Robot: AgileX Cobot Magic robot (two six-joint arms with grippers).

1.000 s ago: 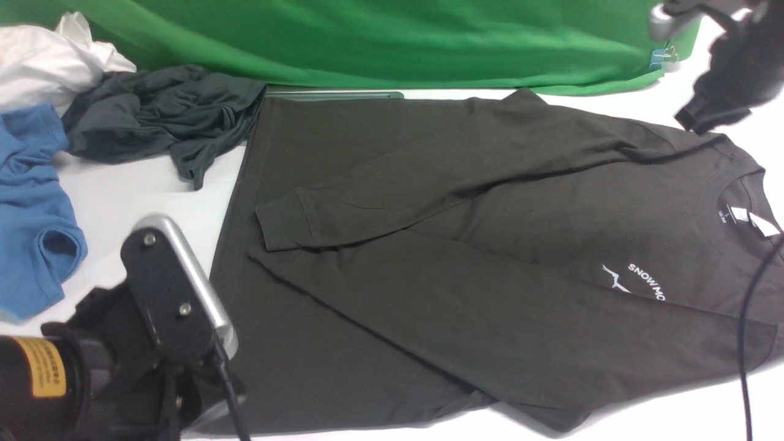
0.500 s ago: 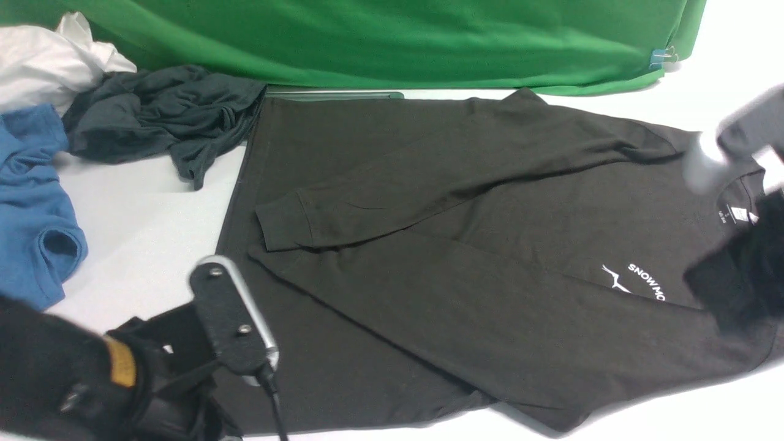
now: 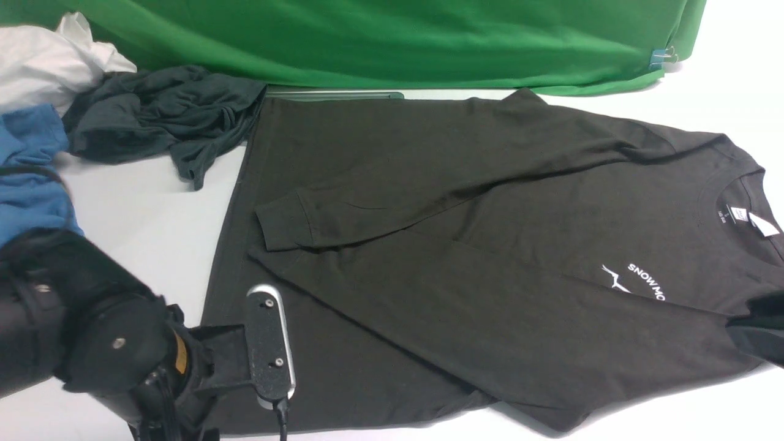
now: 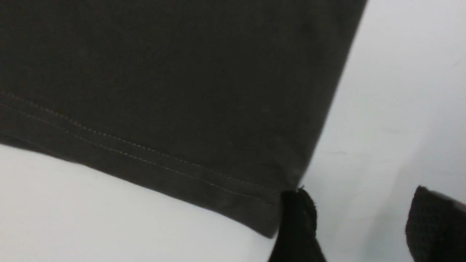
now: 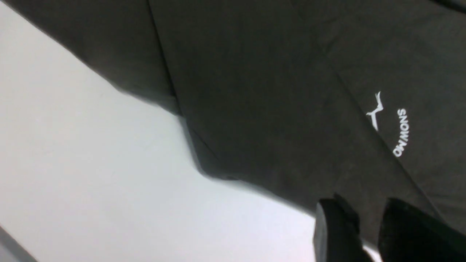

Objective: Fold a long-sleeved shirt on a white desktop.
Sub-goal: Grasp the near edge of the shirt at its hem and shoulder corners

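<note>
**Front view.** The long-sleeved shirt [image 3: 465,245] lies flat on the white desktop [image 3: 141,208], with the collar toward the robot's right and the hem toward its left. Both sleeves are folded across the body, and the cuff [image 3: 285,223] of the far sleeve lies near the hem.

Only this view shows:
- the neck label [image 3: 750,219]
- the green backdrop [image 3: 380,43]
- the grey cable hatch [image 3: 334,94] at the shirt's far edge
- the dark grey garment [image 3: 159,116], just beside the shirt's far hem corner
- the blue shirt [image 3: 30,177] and the white cloth [image 3: 43,61] further left

The left arm [image 3: 92,331] sits at the near hem corner, and its fingers are hidden beneath the wrist. The right gripper [image 3: 759,334] appears only as a dark shape at the right edge, over the shirt's near shoulder.

**Left wrist view.** This view shows what the front view hides. The jaws of the left gripper [image 4: 360,211] stand wide apart, with bare desktop between them, and they hold nothing. One finger [image 4: 296,225] is at the stitched hem corner [image 4: 269,214]. It cannot be told whether it touches the cloth or sits just beside it. The other finger is over bare desktop, clear of the shirt.

**Right wrist view.** The right gripper's fingers [image 5: 336,229] are a narrow gap apart, at the shirt's near edge and near the white print [image 5: 395,127]. Dark cloth shows through the gap, and no fold is seen pinched between them. It cannot be told whether they touch the shirt.
</note>
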